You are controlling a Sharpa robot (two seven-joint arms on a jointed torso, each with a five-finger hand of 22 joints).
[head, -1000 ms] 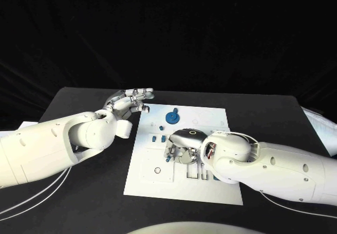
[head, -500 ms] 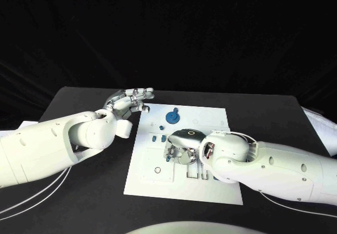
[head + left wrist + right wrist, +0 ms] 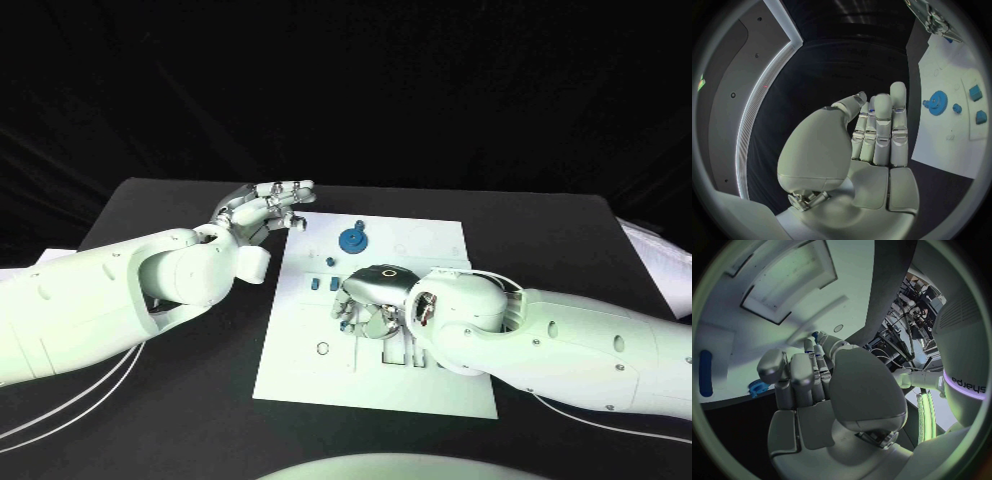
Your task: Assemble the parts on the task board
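The right hand curls over the task board, its hold untellable; left hand idles at ten o'clock, fingers pressed together. A misaligned part could jam.

Black table; (white sheet right)

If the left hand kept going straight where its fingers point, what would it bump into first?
Probably nothing: the left hand points past the far left corner of the board, over bare table. The gear lies off to one side. Depth is hard to judge.
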